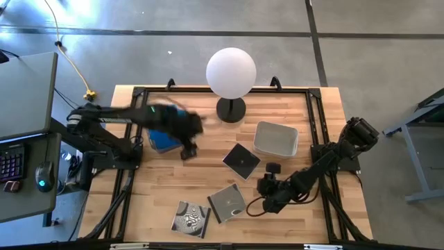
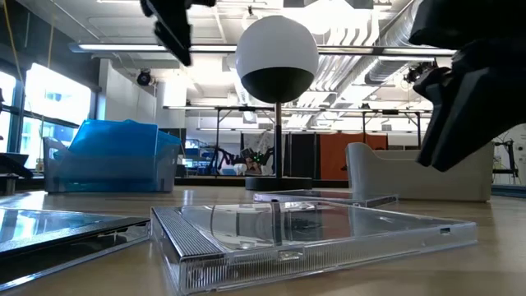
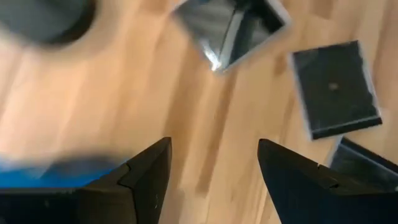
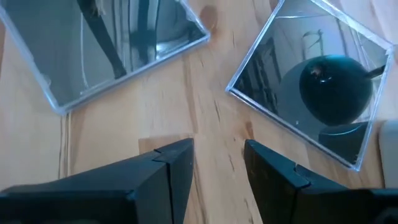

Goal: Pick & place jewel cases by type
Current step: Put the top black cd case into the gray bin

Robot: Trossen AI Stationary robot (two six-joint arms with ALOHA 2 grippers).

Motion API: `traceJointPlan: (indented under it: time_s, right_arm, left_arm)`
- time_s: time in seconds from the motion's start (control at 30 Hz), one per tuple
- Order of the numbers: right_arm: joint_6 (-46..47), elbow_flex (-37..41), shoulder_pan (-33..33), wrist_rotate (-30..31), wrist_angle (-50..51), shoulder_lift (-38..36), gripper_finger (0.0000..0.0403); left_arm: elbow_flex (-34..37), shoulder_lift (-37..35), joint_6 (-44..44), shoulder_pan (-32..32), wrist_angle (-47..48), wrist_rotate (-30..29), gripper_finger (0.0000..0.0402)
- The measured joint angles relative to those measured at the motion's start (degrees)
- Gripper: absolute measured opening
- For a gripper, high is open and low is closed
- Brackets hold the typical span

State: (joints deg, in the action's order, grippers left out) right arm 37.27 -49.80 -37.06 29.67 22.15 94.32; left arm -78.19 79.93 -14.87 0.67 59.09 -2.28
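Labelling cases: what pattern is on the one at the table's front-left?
Black-and-white swirls on that case; high view shows it best.

Left gripper (image 1: 188, 149) raised mid-table, jaws wide and empty; right gripper (image 1: 267, 186) low, jaws parted.

Clear jewel case (image 2: 312, 234) before blue-filled tub (image 2: 111, 168)

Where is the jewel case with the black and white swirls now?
In the high view, the swirl-patterned jewel case lies flat near the table's front edge, left of centre. Its nearest neighbour is the clear-looking case just to its right; neither claw touches it.
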Motion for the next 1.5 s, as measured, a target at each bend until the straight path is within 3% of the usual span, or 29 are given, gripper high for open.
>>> traceJointPlan:
  time_s: [0.13, 0.27, 0.53, 0.67, 0.9, 1.0, 1.1, 1.23, 1.5]
  right_arm:
    - [3.0, 0.0, 1.1, -1.5, -0.1, 0.0, 0.0138]
    - [2.6, 0.0, 2.6, -0.5, 0.6, 0.0, 0.0138]
    - [7.9, 0.0, 5.8, -2.0, 2.4, 0.2, 0.0138]
    - [9.3, 0.0, 6.1, -3.7, 2.7, 2.7, 0.0138]
    - [15.3, -0.2, 7.3, -5.0, 1.7, 6.9, 0.0138]
    - [16.3, -0.2, 7.7, -4.1, 2.0, 7.0, 0.0138]
    - [11.8, -0.1, 7.8, -2.0, 1.5, 6.9, 0.0138]
    - [4.8, -0.1, 8.3, -0.9, 1.4, 7.0, 0.0138]
    - [3.3, -0.1, 13.8, -3.9, 0.9, 6.8, 0.0138]
  left_arm:
    - [10.5, 1.6, -1.9, 7.3, -20.9, -7.9, 0.0234]
    - [18.5, 5.4, -11.3, 9.2, -40.2, -14.5, 0.0233]
    - [20.9, 18.4, -20.5, 5.2, -53.6, -13.1, 0.0233]
    - [20.8, 24.0, -22.0, 2.1, -61.7, -7.3, 0.0233]
    - [20.8, 26.0, -22.2, -2.1, -62.6, -6.8, 0.0233]
    - [20.8, 26.0, -21.6, -4.0, -62.7, -3.1, 0.0233]
    - [20.8, 27.3, -22.3, -5.2, -63.2, 1.1, 0.0233]
    - [20.7, 29.2, -24.2, -5.3, -64.6, 2.1, 0.0233]
    - [20.7, 31.5, -24.4, -5.2, -72.2, 7.8, 0.0233]
